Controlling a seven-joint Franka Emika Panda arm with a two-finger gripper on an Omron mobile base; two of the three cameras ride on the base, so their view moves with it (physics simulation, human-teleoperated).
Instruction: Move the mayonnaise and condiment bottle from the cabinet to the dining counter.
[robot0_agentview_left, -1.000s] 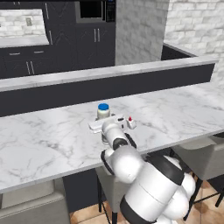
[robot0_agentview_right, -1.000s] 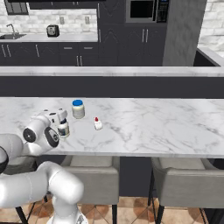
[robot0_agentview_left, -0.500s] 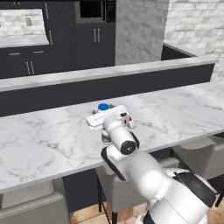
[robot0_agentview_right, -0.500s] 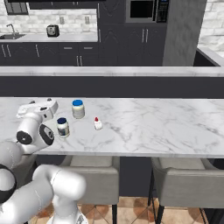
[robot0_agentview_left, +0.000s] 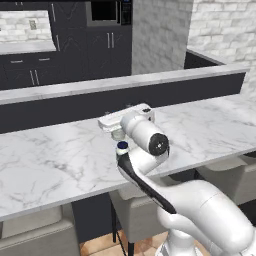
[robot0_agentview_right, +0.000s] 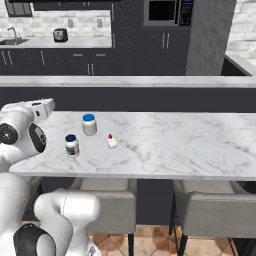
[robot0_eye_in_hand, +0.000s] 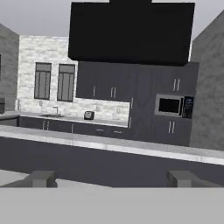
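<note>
Right base view: we are seeing arm folding up at left edge, wrist raised, hand levelled over dining counter (robot0_agentview_right: 180, 145) rim. Gripper (robot0_eye_in_hand: 111, 178) pointing across room toward black cabinet (robot0_eye_in_hand: 131, 33) at top centre of hand view; fingers (robot0_eye_in_hand: 41, 177) standing spread wide, gripping nothing. Mayonnaise (robot0_agentview_right: 72, 145) standing upright on marble, left of centre, just beside arm. Wider blue-lidded jar (robot0_agentview_right: 89, 124) behind it; small red-capped bottle (robot0_agentview_right: 112, 141) to its right, all apart.

Kitchen: microwave (robot0_agentview_right: 164, 12), sink tap (robot0_agentview_right: 12, 34)
</note>
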